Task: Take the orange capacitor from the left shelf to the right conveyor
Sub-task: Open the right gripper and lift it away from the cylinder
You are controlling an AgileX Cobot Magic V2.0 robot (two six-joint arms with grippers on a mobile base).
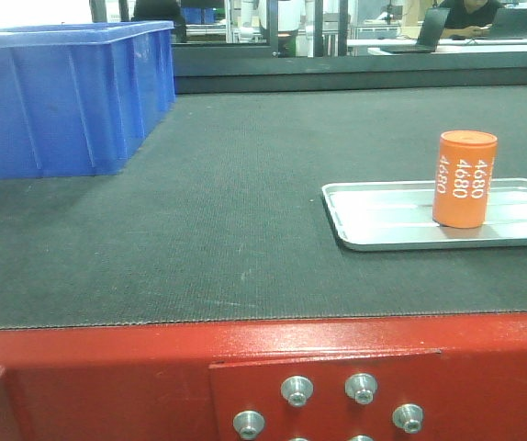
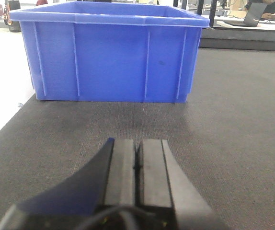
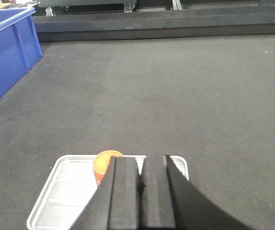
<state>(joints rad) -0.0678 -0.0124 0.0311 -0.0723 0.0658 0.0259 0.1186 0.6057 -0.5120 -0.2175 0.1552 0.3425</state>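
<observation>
Upright, the orange capacitor [image 1: 465, 179] stands in a silver tray [image 1: 383, 220] on the right conveyor [image 1: 227, 211]; both arms' jaws clenched, empty; blue bin [image 1: 61, 92] far left.

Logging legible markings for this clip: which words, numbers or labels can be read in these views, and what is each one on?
"4680": white print running down the side of the orange capacitor, which stands upright in the silver tray on the conveyor belt. It shows twice in full; a third repeat at the left edge is only partly visible.
Blue bin: no readable text.
Laptops and background clutter: too small to read.
</observation>
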